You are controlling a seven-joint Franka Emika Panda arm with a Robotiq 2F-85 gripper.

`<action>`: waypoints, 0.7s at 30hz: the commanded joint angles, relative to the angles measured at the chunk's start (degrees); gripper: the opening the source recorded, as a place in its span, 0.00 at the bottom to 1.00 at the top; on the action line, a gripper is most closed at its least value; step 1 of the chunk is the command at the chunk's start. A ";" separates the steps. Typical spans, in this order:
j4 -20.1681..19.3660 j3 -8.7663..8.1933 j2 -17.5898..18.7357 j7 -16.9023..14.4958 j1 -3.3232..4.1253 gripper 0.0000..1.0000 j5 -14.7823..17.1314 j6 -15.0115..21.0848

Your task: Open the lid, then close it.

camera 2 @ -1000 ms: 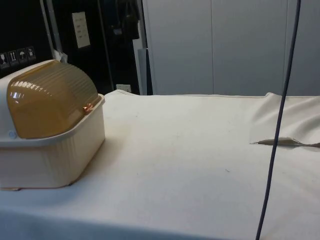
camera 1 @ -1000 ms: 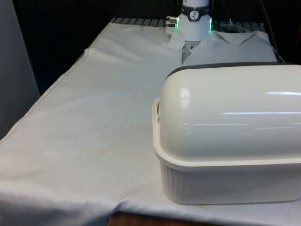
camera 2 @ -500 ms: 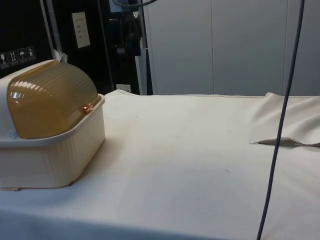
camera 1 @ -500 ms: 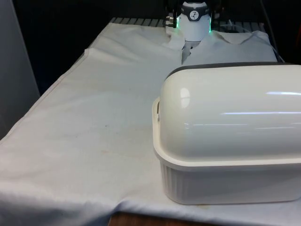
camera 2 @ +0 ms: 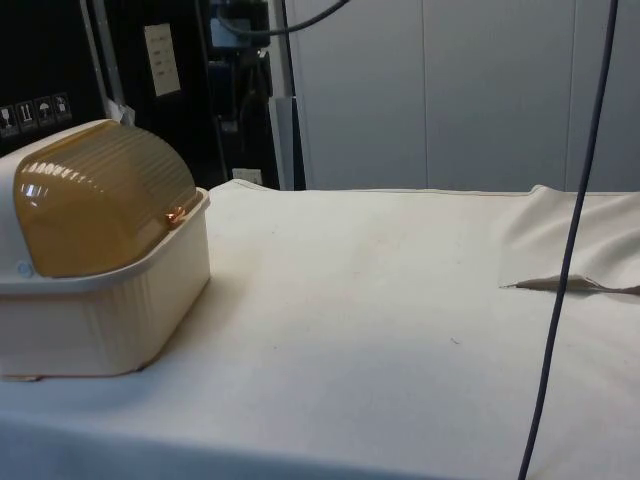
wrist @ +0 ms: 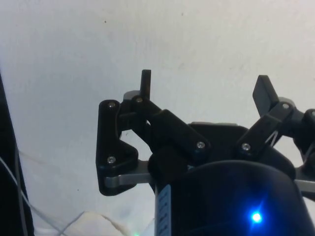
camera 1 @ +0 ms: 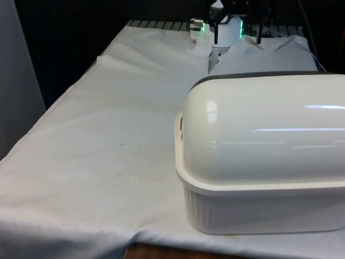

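Observation:
A cream bread box [camera 1: 264, 162] stands near the table's front edge, at the front view's right, with its rounded back to that camera. In the side view the bread box [camera 2: 100, 300] carries an amber ribbed roll lid [camera 2: 100, 195], which is down, with a small handle [camera 2: 176, 214] at its lower rim. My gripper [camera 1: 237, 33] hangs at the far end of the table, well behind the box and apart from it. In the wrist view my gripper [wrist: 204, 86] is open over bare white cloth, with nothing between its fingers [wrist: 145, 81].
A dark cable [camera 2: 560, 300] hangs down at the side view's right. The cloth is rucked into a fold [camera 2: 570, 285] near it. The cloth-covered table [camera 1: 118, 135] stretches to the front view's left of the box.
The gripper has come down into the front view at the table's far end, its two fingers now showing apart. The bread box and its lid have not moved.

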 commanded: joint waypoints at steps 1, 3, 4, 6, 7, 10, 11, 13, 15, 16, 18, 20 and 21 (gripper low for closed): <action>-0.57 0.40 0.29 0.63 0.34 1.00 -0.40 1.72; -0.52 0.52 0.23 0.11 0.06 1.00 0.00 1.15; -0.92 0.92 0.69 0.86 0.40 1.00 -0.46 2.86; -1.20 1.43 1.09 1.09 0.46 1.00 -0.57 3.90; -1.32 1.66 1.32 1.15 0.46 1.00 -0.57 4.41; -1.49 2.29 2.12 1.15 0.46 1.00 -0.52 5.84; -1.55 2.64 2.69 1.09 0.40 1.00 -0.46 6.88; -1.55 2.81 2.81 0.69 0.23 1.00 -0.11 6.59; -1.60 2.98 3.78 0.80 0.40 1.00 -0.34 8.54; -1.55 3.15 4.41 0.63 0.34 1.00 -0.29 9.57; -1.49 3.21 5.04 0.52 0.34 1.00 -0.23 10.60; -1.43 3.21 5.73 0.40 0.29 1.00 -0.17 11.69; -1.55 3.21 5.50 0.34 0.29 1.00 -0.11 11.12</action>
